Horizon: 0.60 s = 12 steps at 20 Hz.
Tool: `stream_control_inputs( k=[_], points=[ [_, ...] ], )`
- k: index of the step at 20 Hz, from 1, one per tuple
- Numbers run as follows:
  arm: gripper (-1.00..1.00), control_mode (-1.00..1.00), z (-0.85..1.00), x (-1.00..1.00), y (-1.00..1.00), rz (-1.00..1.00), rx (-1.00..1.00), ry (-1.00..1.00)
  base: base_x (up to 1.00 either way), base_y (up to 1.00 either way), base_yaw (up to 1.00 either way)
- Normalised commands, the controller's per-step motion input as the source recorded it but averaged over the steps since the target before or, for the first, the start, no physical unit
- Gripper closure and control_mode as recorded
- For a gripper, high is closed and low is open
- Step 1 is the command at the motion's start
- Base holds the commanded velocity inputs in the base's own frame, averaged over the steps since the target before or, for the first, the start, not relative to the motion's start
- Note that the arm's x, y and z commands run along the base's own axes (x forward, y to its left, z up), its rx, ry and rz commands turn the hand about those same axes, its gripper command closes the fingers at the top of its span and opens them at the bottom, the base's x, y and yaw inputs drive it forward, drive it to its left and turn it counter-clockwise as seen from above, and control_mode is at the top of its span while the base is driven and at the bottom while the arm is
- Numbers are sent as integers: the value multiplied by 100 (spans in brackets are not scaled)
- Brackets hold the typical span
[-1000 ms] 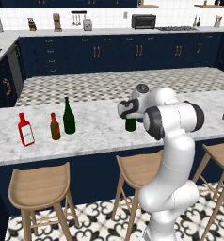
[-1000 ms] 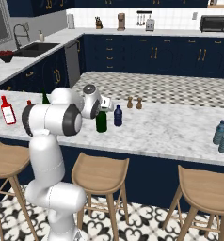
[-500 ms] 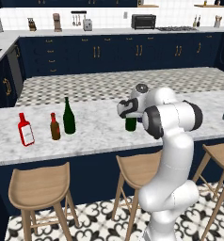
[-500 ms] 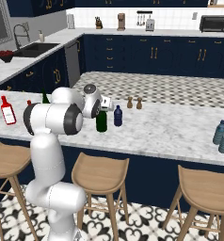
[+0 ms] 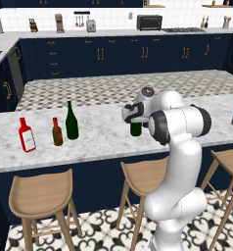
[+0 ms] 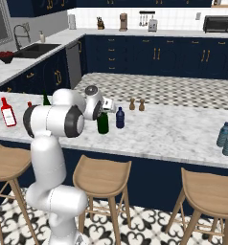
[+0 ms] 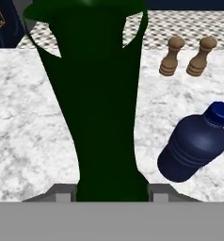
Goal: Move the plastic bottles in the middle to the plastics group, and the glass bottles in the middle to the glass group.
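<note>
Marble-topped island counter [image 5: 99,132] runs across the left base view, with navy cabinets and a white-tiled back wall behind it and wooden stools [image 5: 40,196] tucked along its near edge. At its left end the red flat-sided bottle [image 5: 26,135] and the small brown bottle [image 5: 56,132] form the glass group, and one green bottle [image 5: 71,121] stands just beside them, seemingly already sorted. Mid-counter, the gripper [image 5: 133,113] sits around the neck of the second green bottle [image 5: 135,128], a sensible hold for lifting something tall and slim upright. From the right base view, that bottle [image 6: 103,123] stands on the counter with the navy plastic bottle [image 6: 119,118] just beside it, two wooden grinders [image 6: 136,104] beyond, and two pale blue bottles [image 6: 226,138], the plastics group, well apart near the far right end. Looking along the hand, the green bottle's neck [image 7: 107,108] fills the gap between the two finger tips [image 7: 63,190], which stand close against its sides; whether they are truly clamped I cannot tell. The navy bottle [image 7: 194,146] waits on the marble close by, the grinders [image 7: 187,57] behind it.
</note>
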Motion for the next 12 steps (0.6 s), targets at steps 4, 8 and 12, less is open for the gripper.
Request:
stream_control_inputs(
  k=[4,8,12],
  points=[
    [100,-100,34,-43,17,6,7,-8,0,0,0],
    [100,-100,31,-41,69,16,4,-3,0,0,0],
    [100,-100,2,-21,98,18,0,-2,0,0,0]
  ],
)
